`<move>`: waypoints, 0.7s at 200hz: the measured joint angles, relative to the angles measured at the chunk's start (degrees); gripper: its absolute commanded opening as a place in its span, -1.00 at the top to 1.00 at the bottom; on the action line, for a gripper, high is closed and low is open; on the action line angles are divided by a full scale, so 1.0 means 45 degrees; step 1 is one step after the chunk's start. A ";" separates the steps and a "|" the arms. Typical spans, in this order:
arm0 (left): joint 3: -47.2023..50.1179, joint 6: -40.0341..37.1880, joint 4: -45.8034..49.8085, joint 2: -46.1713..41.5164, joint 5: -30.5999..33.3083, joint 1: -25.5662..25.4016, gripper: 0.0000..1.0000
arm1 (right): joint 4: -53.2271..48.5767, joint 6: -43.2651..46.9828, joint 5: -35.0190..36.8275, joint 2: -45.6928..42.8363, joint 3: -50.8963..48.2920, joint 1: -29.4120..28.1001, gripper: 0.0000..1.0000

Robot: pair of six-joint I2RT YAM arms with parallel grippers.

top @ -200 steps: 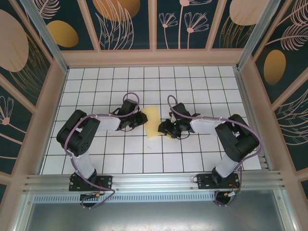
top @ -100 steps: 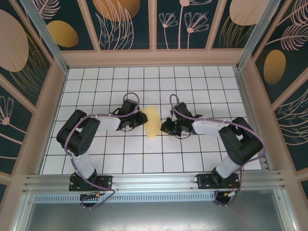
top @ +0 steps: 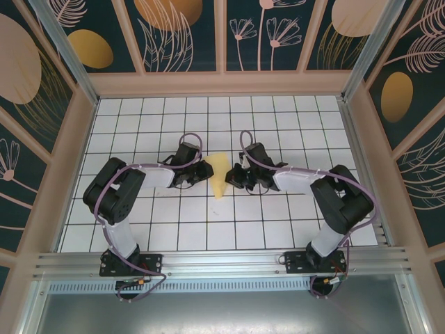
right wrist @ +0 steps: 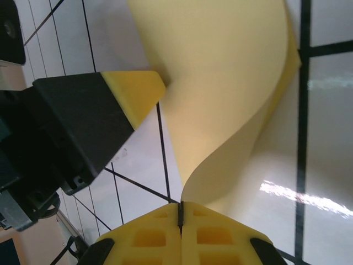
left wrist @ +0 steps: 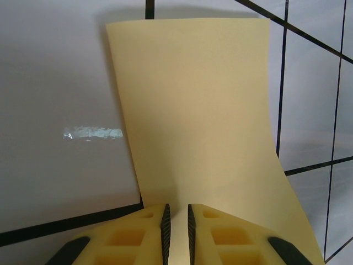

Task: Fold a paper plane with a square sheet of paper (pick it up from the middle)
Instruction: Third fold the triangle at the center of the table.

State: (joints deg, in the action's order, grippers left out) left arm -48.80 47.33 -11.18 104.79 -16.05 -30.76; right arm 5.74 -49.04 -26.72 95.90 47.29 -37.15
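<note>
Looking down from the overhead cam, I've got the sheet of paper (top: 220,174) sitting right between the two grippers. The left gripper (top: 206,171) is on one side of it and the right gripper (top: 234,175) on the other, noses pointed at each other across it. From up there the sheet looks narrow, wider at the far end and tapering toward the end nearer the arm bases. So it's curled rather than lying flat on the white grid table (top: 278,125).

Left wrist cam: the yellow pads are drawn in to a thin slit and the sheet runs on beneath them, so I read that as resting on the paper, not pinching it. From there the paper stretches away ahead of the fingertips over the tiles, flaring a bit to the right near the pads.

Right wrist cam: the pads are pressed tight together with no gap and the paper's edge goes right into the seam, so that one's clamped on the sheet. Ahead of those fingertips the paper sweeps away in a curve. One of the left fingers (right wrist: 135,91) shows up ahead and to the left, its yellow tip touching the far part of the sheet.
</note>
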 measured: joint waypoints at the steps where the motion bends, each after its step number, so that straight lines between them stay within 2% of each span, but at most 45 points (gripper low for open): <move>1: -0.0005 -0.0015 0.0000 0.0005 0.0000 0.0000 0.58 | 0.0015 0.0000 0.0000 0.0015 0.0010 0.0000 0.93; 52: -0.0301 -0.0253 0.0384 0.0039 0.0063 0.0000 0.56 | 0.0699 -0.0243 -0.0029 0.1054 0.0636 -0.0126 0.92; 88: -0.0447 -0.0393 0.0665 0.0010 0.0267 0.0000 0.45 | 0.0991 -0.0529 0.0199 0.1637 0.0656 -0.0165 0.93; 115: -0.0476 -0.0510 0.0971 -0.0364 0.0651 0.0000 0.38 | 0.1122 -0.0670 0.0321 0.1870 0.0656 -0.0165 0.92; 140: -0.0709 -0.0588 0.1117 -0.0549 0.1025 0.0000 0.38 | 0.1195 -0.0777 0.0384 0.1880 0.0656 -0.0165 0.92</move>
State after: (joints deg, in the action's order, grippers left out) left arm -51.99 44.69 -6.15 102.32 -11.44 -30.76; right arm 11.11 -52.53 -24.99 104.36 50.24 -37.89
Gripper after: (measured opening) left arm 0.314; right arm 0.070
